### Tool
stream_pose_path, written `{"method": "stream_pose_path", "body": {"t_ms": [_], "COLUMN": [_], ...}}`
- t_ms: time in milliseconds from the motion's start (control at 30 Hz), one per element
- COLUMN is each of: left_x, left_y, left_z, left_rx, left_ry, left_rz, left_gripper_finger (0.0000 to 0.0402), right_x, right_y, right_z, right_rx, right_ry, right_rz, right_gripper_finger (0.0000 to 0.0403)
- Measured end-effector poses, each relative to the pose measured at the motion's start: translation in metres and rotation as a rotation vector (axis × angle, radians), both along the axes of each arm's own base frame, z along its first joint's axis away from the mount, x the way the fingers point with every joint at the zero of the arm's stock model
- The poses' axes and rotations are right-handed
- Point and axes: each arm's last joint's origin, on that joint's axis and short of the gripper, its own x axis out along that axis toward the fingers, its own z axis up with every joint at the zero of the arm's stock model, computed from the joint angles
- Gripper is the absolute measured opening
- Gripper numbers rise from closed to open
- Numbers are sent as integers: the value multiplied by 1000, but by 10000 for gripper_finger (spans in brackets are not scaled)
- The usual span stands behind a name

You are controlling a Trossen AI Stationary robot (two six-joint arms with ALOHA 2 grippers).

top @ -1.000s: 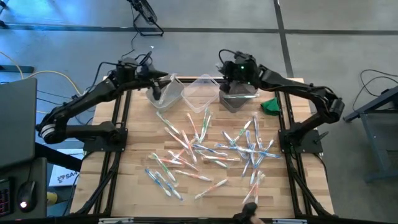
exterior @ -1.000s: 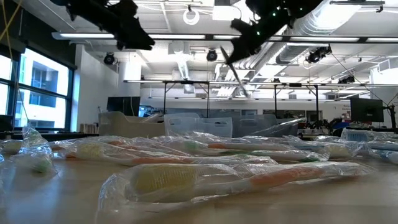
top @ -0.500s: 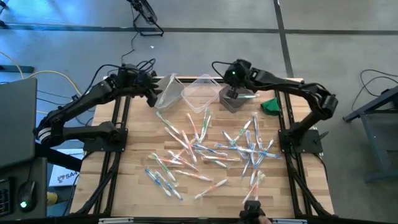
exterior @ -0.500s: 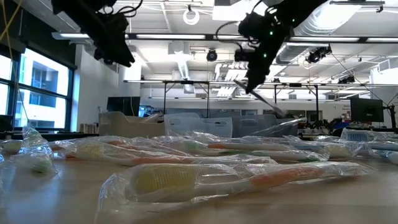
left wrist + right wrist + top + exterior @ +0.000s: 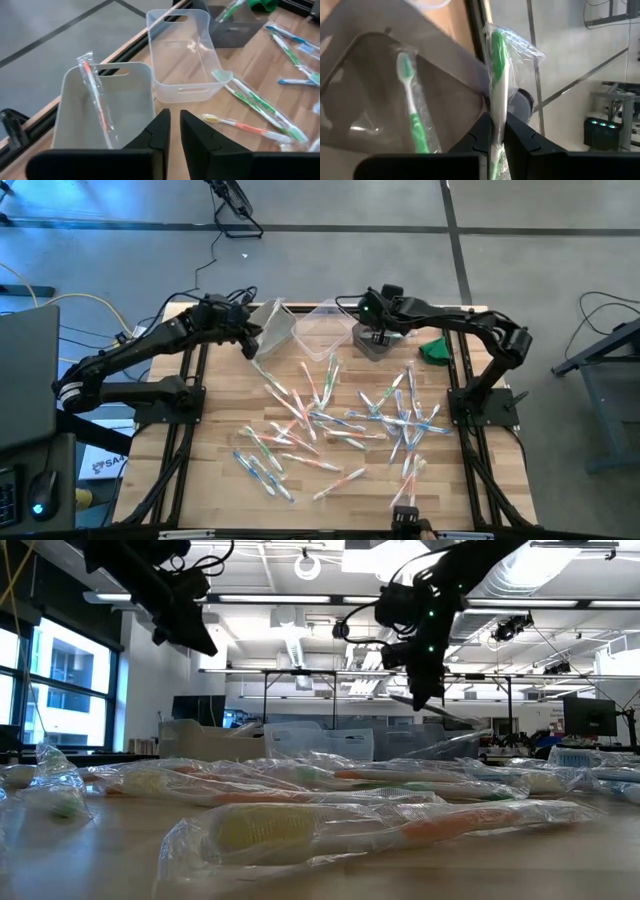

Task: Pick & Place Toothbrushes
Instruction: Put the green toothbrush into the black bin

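At upper centre of the high view, the right gripper hangs over a smoky grey plastic bin, clamped on a green-handled toothbrush in clear wrapper. The left gripper, fingers nearly together and holding nothing, hovers above a frosted white bin containing an orange-handled wrapped toothbrush. Many wrapped toothbrushes lie scattered across the wooden counter.
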Motion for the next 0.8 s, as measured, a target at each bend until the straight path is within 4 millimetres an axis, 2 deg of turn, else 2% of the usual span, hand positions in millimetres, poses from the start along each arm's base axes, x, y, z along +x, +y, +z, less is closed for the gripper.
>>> {"method": "stream_pose_path", "body": {"t_ms": [167,333,633,733,800], "left_x": [0,1,7,6,6], "left_y": [0,0,-1,0,0], "left_z": [0,-1,-42,-47,-47], "left_rx": [2,10,36,27,29], "left_ry": [-3,-2,-64,-68,-71], "left_rz": [0,-6,-25,-11,-12], "left_gripper_finger": [20,9,1,0,0], "right_x": [0,3,12,13,14], "right_y": [8,7,-2,-2,-1], "right_z": [-2,-9,-41,-43,-43], "right_rx": [36,86,102,104,102], "right_ry": [14,15,138,157,157], "right_rz": [0,30,71,88,95], "right_gripper_finger": [21,21,21,23,42]}}
